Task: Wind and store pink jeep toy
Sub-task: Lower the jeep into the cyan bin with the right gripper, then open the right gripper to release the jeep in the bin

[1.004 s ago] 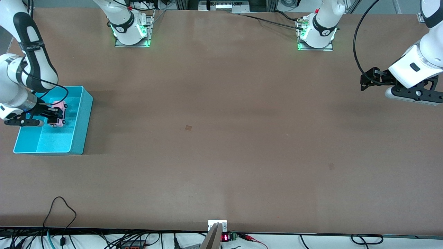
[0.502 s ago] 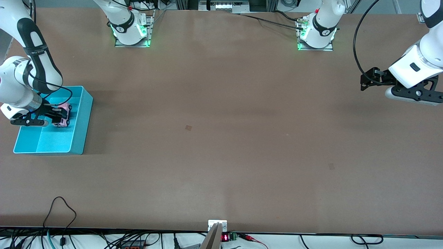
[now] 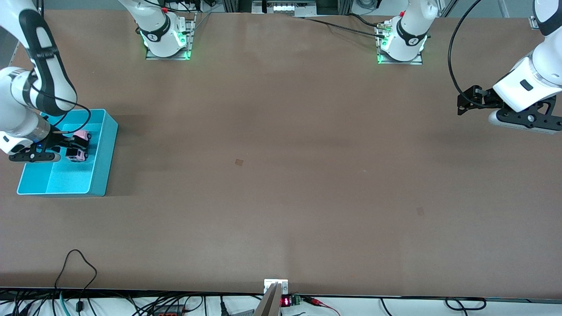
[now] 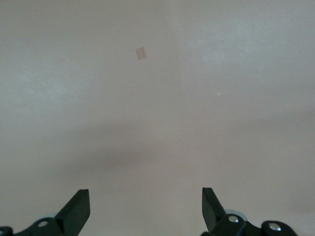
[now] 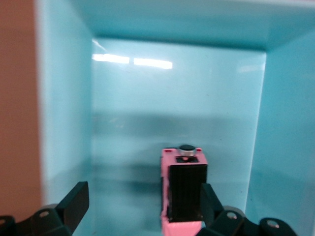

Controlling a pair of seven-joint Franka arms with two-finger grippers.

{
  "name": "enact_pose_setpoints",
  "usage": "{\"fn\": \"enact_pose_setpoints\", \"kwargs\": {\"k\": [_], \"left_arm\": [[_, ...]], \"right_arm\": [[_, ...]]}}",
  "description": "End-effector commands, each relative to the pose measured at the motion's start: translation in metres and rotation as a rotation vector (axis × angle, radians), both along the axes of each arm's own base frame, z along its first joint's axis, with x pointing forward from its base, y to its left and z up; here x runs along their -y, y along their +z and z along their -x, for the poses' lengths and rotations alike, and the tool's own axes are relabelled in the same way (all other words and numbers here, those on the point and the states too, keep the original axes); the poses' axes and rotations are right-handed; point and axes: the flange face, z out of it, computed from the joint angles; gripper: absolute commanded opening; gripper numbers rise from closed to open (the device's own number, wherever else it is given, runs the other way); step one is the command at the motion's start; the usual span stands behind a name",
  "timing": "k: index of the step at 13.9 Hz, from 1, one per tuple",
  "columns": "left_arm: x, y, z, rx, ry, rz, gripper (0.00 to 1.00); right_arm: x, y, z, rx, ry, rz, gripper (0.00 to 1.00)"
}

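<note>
The pink jeep toy (image 3: 77, 154) sits inside the turquoise bin (image 3: 105, 149) at the right arm's end of the table. In the right wrist view the jeep (image 5: 183, 191) rests on the bin floor with its black ribbed roof up, partly hidden by one finger. My right gripper (image 3: 75, 145) is above the jeep with its jaws wide open. My left gripper (image 3: 466, 102) is open and empty, waiting over bare table at the left arm's end (image 4: 145, 209).
The bin's walls (image 5: 64, 98) stand around the jeep. A small square patch (image 3: 239, 162) marks the middle of the table, and another (image 3: 420, 211) lies toward the left arm's end. Cables run along the table's near edge.
My right gripper held the jeep over the bin, opened its jaws, and has now risen a little; the jeep rests on the bin floor. The left arm has not moved.
</note>
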Motion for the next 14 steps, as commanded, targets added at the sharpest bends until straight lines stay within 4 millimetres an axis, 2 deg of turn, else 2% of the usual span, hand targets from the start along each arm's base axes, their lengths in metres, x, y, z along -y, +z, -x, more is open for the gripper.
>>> {"fn": "enact_pose_setpoints", "kwargs": {"k": [1,4,8,10,12,14], "left_arm": [[-0.001,0.007,0.001,-0.001,-0.021,-0.010,1.00],[-0.002,0.007,0.001,-0.002,-0.021,-0.012,1.00],[-0.002,0.007,0.001,0.000,-0.021,-0.012,1.00],[-0.002,0.007,0.001,0.000,-0.019,-0.012,1.00],[-0.002,0.007,0.001,0.000,-0.021,-0.012,1.00],[-0.002,0.007,0.001,0.000,-0.021,-0.012,1.00]], "right_arm": [[-0.024,0.060,-0.013,-0.008,0.055,0.011,1.00],[-0.042,0.100,-0.024,-0.018,0.050,-0.011,1.00],[-0.089,0.156,-0.019,0.056,0.032,-0.100,1.00],[-0.118,0.192,-0.011,0.094,0.053,-0.097,1.00],[-0.147,0.208,-0.001,0.068,-0.055,-0.106,1.00],[-0.161,0.226,0.008,0.054,-0.082,-0.107,1.00]]}}
